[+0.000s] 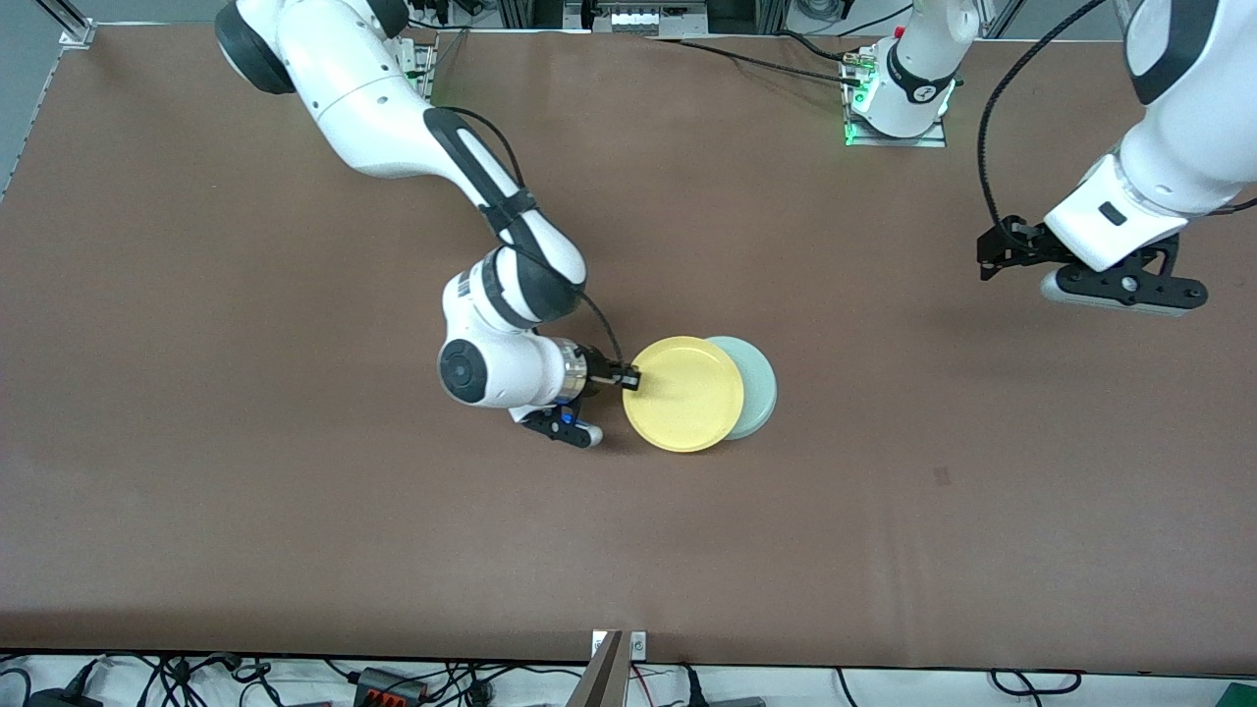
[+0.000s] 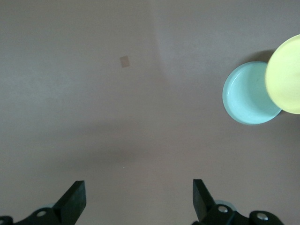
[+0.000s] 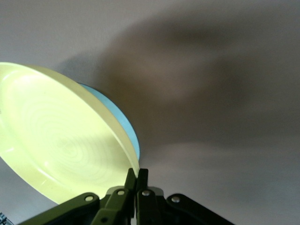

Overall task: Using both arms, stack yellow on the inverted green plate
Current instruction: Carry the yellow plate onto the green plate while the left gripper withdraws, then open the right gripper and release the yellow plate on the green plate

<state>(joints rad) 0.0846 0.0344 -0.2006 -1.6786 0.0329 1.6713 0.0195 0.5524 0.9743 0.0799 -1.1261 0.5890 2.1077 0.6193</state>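
Note:
The yellow plate [image 1: 684,393] is tilted and lies partly over the pale green plate [image 1: 756,388], covering the part of it toward the right arm's end. My right gripper [image 1: 629,377] is shut on the yellow plate's rim; in the right wrist view its fingers [image 3: 137,177] pinch the yellow plate [image 3: 61,145], with a sliver of the green plate [image 3: 131,129] under it. My left gripper [image 1: 990,255] is open and empty, waiting over bare table toward the left arm's end. The left wrist view shows it open [image 2: 138,192], with the green plate [image 2: 246,93] and yellow plate [image 2: 287,77] apart from it.
The brown table [image 1: 295,511] carries a small dark mark [image 1: 941,476], which also shows in the left wrist view [image 2: 124,61]. The left arm's base [image 1: 899,103] stands at the table's back edge. Cables lie off the front edge [image 1: 393,678].

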